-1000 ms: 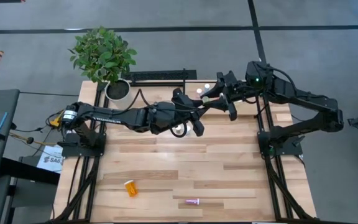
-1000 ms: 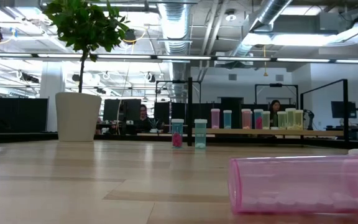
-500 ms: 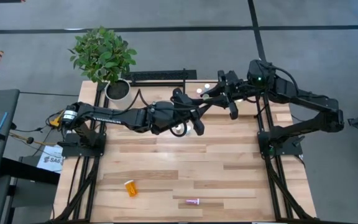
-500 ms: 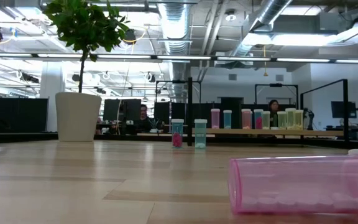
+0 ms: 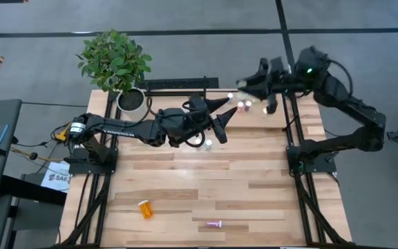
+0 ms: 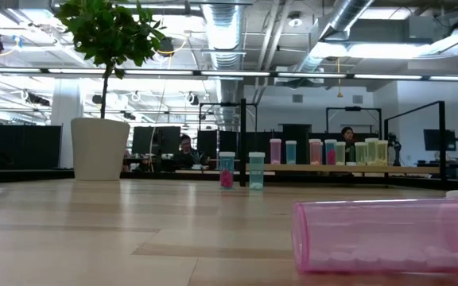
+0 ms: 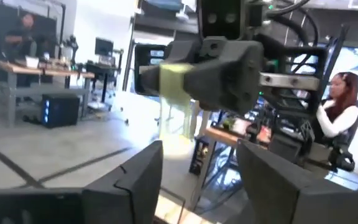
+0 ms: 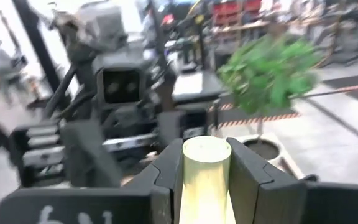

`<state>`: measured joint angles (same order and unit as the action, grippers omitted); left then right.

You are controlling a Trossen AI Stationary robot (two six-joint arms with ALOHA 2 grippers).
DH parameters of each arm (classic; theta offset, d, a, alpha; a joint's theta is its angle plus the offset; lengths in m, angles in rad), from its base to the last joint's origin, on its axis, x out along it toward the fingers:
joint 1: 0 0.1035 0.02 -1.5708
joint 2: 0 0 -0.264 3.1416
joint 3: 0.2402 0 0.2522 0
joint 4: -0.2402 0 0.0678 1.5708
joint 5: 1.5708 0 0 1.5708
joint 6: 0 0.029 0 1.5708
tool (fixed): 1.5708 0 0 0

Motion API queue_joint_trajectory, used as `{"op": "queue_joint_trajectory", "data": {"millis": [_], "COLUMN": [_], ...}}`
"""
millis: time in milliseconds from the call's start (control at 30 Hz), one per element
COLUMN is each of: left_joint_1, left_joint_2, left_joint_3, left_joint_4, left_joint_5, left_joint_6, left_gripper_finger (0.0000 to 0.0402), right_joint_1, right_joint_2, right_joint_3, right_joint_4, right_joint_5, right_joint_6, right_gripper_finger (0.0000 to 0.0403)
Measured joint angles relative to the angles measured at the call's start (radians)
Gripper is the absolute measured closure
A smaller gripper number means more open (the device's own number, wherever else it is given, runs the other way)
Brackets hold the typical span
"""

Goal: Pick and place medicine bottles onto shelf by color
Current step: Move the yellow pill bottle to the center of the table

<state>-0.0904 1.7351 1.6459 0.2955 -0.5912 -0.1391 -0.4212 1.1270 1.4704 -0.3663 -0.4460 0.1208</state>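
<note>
My right gripper (image 8: 205,180) is shut on a pale yellow medicine bottle (image 8: 205,163) and hangs above the table's far right (image 5: 246,84). My left gripper (image 7: 197,177) stands open and holds nothing at the far middle (image 5: 221,119), facing the right gripper and the bottle (image 7: 174,84). Several bottles stand in a row on the shelf (image 6: 332,168). Two more (image 6: 241,170) stand on the table in front of it. An orange bottle (image 5: 144,208) and a pink one (image 5: 215,224) lie on their sides near the front edge. My right gripper pinches the pale yellow bottle by its sides (image 8: 188,177) between the two fingers. The fingers reach about level toward the table's left. The bottle is lifted clear of table and shelf, one round end (image 8: 205,148) standing out past the fingers.
A potted plant (image 5: 116,66) in a white pot stands at the far left corner. A black frame bar (image 5: 178,84) runs along the far edge. The pink bottle lies close in front of the low camera (image 6: 388,234). People sit at desks beyond the table.
The two grippers met over the table's far middle a second ago. My right gripper has since drawn back toward the far right corner and risen. My left gripper has stayed in place and tipped upward.
</note>
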Motion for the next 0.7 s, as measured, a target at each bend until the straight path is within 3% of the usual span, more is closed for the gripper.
{"op": "queue_joint_trajectory", "data": {"millis": [167,367,567,700], "left_joint_1": [0.0,-0.03,-0.035,-0.027], "left_joint_2": [0.0,0.001,0.0,0.0], "left_joint_3": [0.0,0.0,0.0,0.0], "left_joint_4": [0.041,0.14,0.311,0.417], "left_joint_5": [-0.022,-0.059,0.065,0.14], "left_joint_6": [0.158,0.67,1.137,1.399], "left_gripper_finger": [0.0176,0.0167,0.0173,0.0173], "right_joint_1": [-0.094,-0.196,-0.216,-0.187], "right_joint_2": [-0.005,-0.027,-0.037,-0.02], "right_joint_3": [0.058,0.077,0.077,0.077], "right_joint_4": [0.061,0.163,0.32,0.518], "right_joint_5": [0.003,0.001,-0.002,0.002], "right_joint_6": [0.151,0.438,0.733,0.91], "right_gripper_finger": [0.0299,0.0299,0.0299,0.0292]}}
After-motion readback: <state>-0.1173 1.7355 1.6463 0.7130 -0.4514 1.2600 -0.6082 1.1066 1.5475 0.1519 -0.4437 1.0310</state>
